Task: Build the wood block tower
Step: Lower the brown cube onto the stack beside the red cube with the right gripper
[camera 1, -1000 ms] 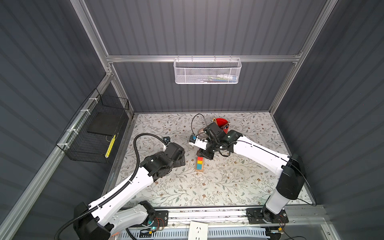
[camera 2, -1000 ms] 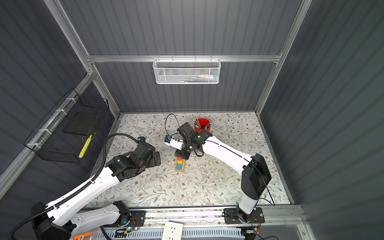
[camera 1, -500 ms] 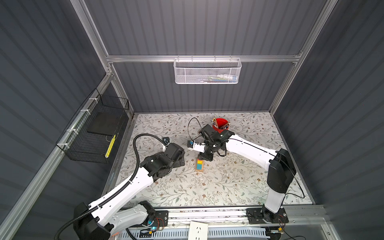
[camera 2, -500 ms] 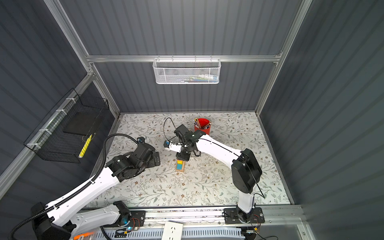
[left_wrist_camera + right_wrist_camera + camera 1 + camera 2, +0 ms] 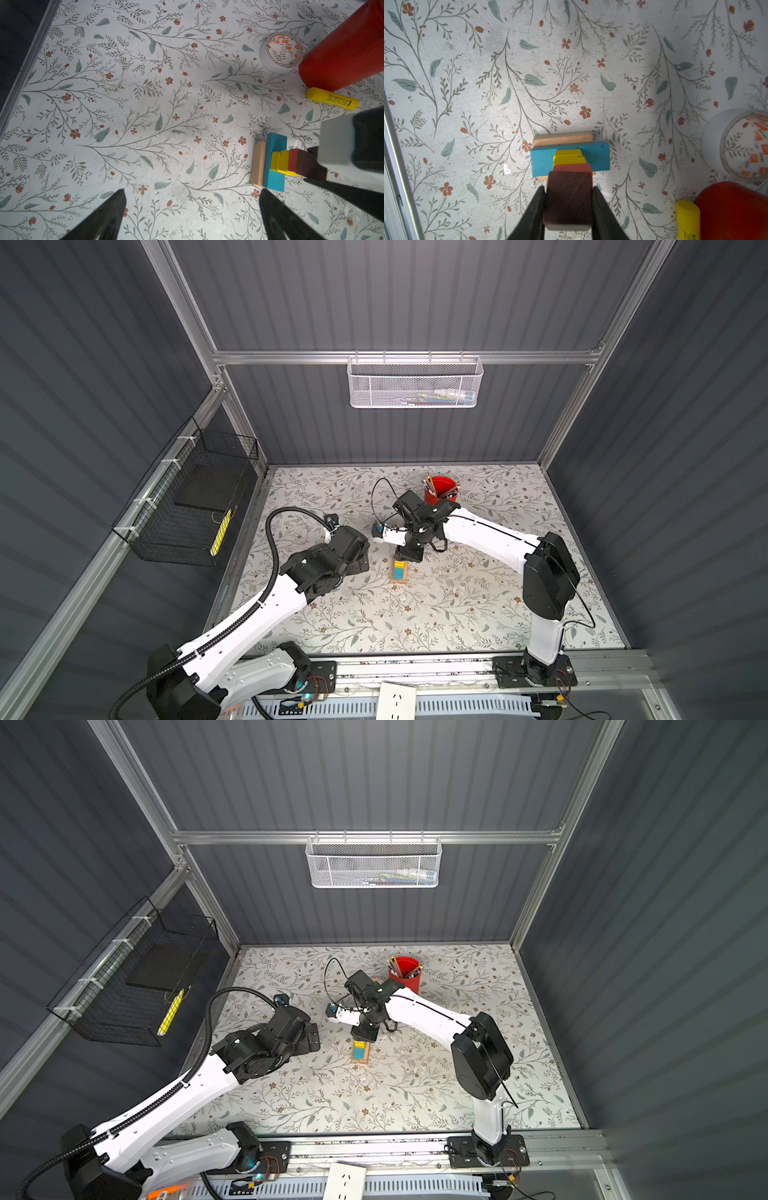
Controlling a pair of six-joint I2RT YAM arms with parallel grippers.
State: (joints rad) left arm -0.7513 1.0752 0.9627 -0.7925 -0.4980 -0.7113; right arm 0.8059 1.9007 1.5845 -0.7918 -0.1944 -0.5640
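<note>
The wood block tower (image 5: 400, 571) (image 5: 360, 1051) stands mid-table: tan bars (image 5: 562, 137) at the bottom, then a teal bar (image 5: 542, 161), two yellow cubes (image 5: 569, 158) and a red cube (image 5: 572, 167). My right gripper (image 5: 568, 189) (image 5: 409, 551) is directly over it, shut on the dark brown roof-shaped piece (image 5: 569, 199) (image 5: 309, 166). That piece sits against the red cube (image 5: 293, 160); I cannot tell whether it rests on it. My left gripper (image 5: 192, 191) (image 5: 359, 564) is open and empty, well above the table just left of the tower.
A red cup of pencils (image 5: 441, 489), a roll of tape (image 5: 280, 53) and a yellow tube (image 5: 332, 98) lie just behind the tower. A black wire basket (image 5: 187, 506) hangs on the left wall, a white mesh basket (image 5: 413, 383) on the back wall.
My right gripper has carried the dark brown piece forward and down onto the top of the tower, and the arm's elbow has swung up. The left arm has stayed still.
</note>
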